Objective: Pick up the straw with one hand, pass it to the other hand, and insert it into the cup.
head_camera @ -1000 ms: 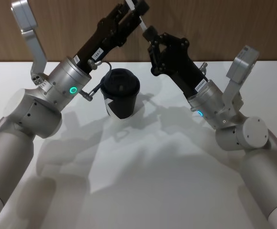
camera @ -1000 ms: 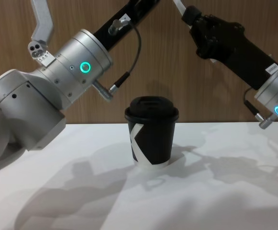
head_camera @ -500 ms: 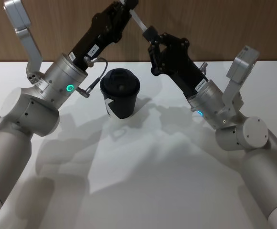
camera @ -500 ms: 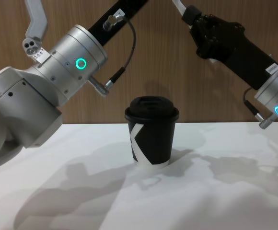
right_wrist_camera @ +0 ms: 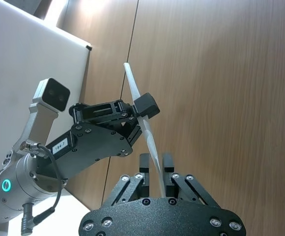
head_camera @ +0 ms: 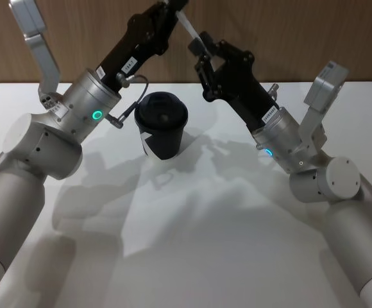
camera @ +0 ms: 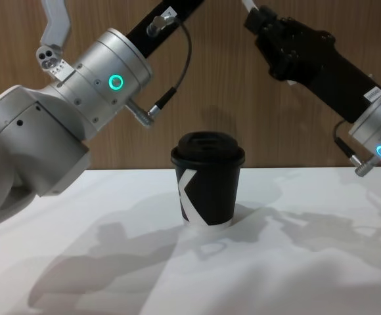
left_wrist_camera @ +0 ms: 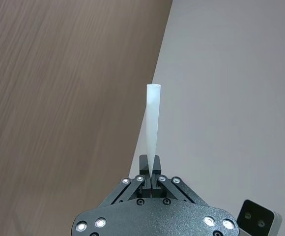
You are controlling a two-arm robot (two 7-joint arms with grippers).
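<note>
Up at twelve o'clock, high above the white desk (head_camera: 205,244), the two arms meet over the thin straight white plastic straw (head_camera: 188,27). The left gripper (left_wrist_camera: 151,164) reaches in from seven o'clock. The left wrist view shows its black fingers pinched tight on the straw, with the tube rising straight out of the pinch against the white surface beside the wood-panelled wall (left_wrist_camera: 59,98).

The right gripper (right_wrist_camera: 156,163) comes in from five o'clock, and here the right wrist view shows what the head view cannot. Its two fingers stand either side of the straw, narrowly parted, with a sliver of gap on at least one side, so they straddle it without clamping. That same view shows the left gripper holding the straw around mid-length. The straw slants across the wall, and its far end pokes free beyond the left fingers.

Down below, at six o'clock from the meeting point, the small black paper cup with a black dome lid (camera: 207,180) stands upright on the desk, well apart from both grippers. The chest view shows it side-on, with the white angular mark and the pale bottom rim. The head view looks down onto the lid's top.
</note>
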